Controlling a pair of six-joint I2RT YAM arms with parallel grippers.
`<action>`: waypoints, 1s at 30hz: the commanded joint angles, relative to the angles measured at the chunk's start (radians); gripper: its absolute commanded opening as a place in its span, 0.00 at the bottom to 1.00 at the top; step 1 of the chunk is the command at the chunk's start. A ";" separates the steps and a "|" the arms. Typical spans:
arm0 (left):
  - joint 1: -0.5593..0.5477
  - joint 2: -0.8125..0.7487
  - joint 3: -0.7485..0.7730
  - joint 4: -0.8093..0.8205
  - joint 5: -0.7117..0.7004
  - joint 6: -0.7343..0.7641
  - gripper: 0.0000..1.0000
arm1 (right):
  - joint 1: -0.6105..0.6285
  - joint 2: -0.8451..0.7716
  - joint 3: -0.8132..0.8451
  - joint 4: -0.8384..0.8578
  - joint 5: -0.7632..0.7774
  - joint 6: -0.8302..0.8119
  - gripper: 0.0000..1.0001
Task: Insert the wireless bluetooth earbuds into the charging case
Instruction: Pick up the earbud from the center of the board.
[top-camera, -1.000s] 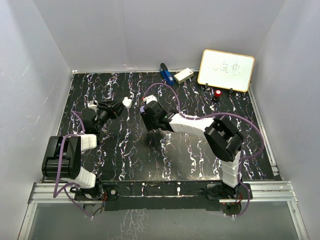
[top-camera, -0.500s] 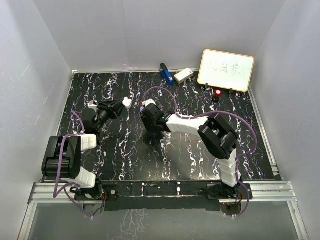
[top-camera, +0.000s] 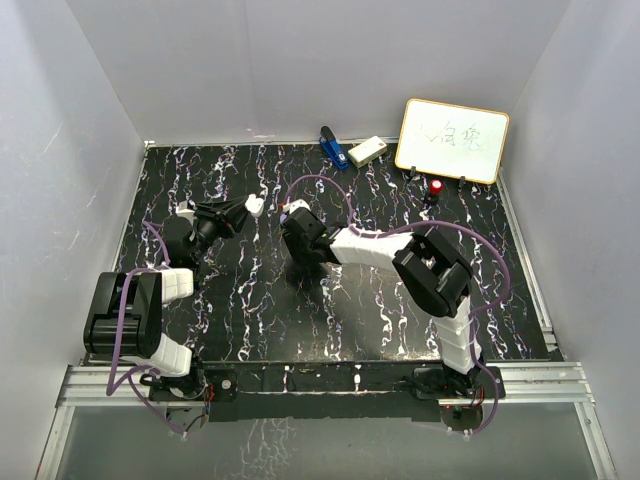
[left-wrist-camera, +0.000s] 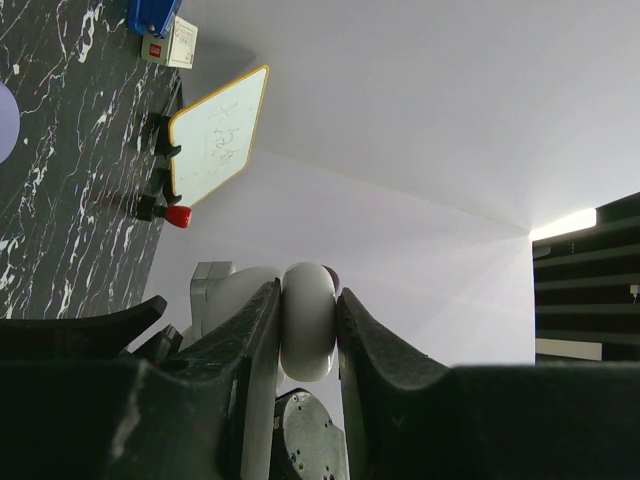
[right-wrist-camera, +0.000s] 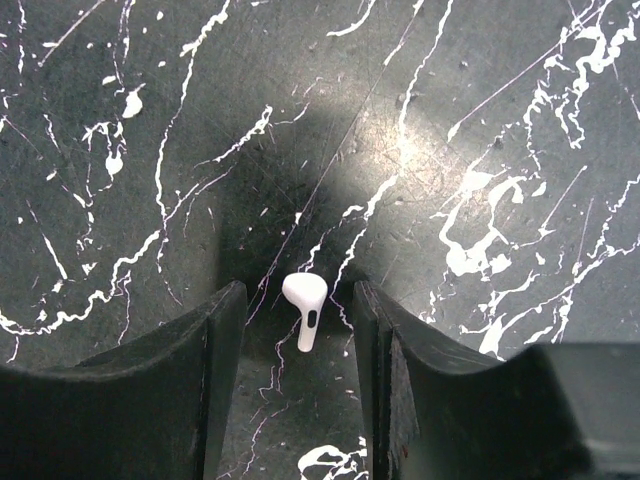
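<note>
A white stemmed earbud (right-wrist-camera: 305, 306) lies on the black marbled table, stem pointing toward me. My right gripper (right-wrist-camera: 298, 292) is open, pointing down, one finger on each side of the earbud and neither touching it. In the top view this gripper (top-camera: 298, 266) is near the table's middle, and the earbud is hidden under it. My left gripper (left-wrist-camera: 308, 296) is shut on a round white charging case (left-wrist-camera: 307, 322) and holds it above the table. In the top view the left gripper (top-camera: 250, 207) and the case (top-camera: 256, 205) are just left of the right wrist.
A whiteboard (top-camera: 452, 140) stands at the back right with a red-capped knob (top-camera: 436, 187) in front of it. A blue object (top-camera: 333, 148) and a small white box (top-camera: 367, 151) lie at the back edge. A pale purple round shape (left-wrist-camera: 4, 122) shows at the left wrist view's edge.
My right gripper has tilted down and moved a little nearer, its elbow drawn back and to the left. The left arm and the case have not moved.
</note>
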 joint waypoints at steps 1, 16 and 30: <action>0.005 -0.027 -0.006 0.039 0.013 0.003 0.00 | 0.003 0.022 0.049 0.006 -0.003 0.008 0.44; 0.005 -0.034 -0.010 0.038 0.011 0.002 0.00 | 0.002 0.032 0.058 -0.021 -0.005 0.020 0.36; 0.005 -0.036 -0.012 0.036 0.011 0.003 0.00 | 0.003 0.038 0.072 -0.057 -0.006 0.022 0.15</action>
